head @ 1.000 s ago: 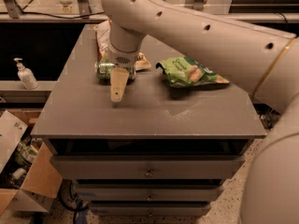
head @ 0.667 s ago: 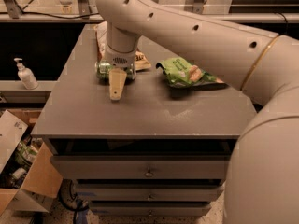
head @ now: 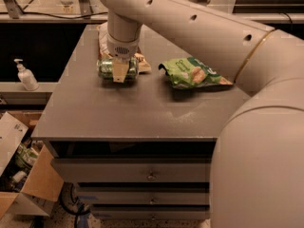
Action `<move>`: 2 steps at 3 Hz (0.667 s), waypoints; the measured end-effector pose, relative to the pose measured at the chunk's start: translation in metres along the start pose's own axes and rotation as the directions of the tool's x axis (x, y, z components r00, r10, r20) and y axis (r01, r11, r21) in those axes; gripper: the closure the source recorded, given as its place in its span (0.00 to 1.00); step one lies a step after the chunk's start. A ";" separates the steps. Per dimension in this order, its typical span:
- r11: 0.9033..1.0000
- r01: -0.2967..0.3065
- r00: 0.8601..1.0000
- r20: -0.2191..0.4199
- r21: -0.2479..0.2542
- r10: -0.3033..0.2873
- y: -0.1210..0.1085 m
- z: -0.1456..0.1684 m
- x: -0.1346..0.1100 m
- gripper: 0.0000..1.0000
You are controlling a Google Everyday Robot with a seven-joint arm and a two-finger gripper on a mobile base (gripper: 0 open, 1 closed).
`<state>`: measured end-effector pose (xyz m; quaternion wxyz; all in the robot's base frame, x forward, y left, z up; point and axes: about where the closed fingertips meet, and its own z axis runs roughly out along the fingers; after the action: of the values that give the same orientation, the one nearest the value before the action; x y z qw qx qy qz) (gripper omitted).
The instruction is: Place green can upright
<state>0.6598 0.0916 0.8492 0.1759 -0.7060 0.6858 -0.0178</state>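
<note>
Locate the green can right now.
Camera view: the green can lies on its side, rear left on the cabinet top, under the tool, left of the green snack bag.

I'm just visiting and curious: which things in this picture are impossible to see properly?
All in the camera view:
- Green can: its middle is hidden by the gripper, which sits right over it on the table.
- Tan packet behind the can: mostly covered by the robot's arm.
- Green snack bag: its lettering is too small to read.
- Table's right side: hidden behind the arm.
</note>
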 end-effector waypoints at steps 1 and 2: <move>1.000 -0.001 1.000 0.024 0.012 0.000 -0.003 -0.026 0.000 0.87; 0.999 -0.001 0.997 0.075 0.039 -0.002 0.010 -0.061 0.002 1.00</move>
<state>0.6339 0.0761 0.9026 0.2151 -0.7027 0.6781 -0.0046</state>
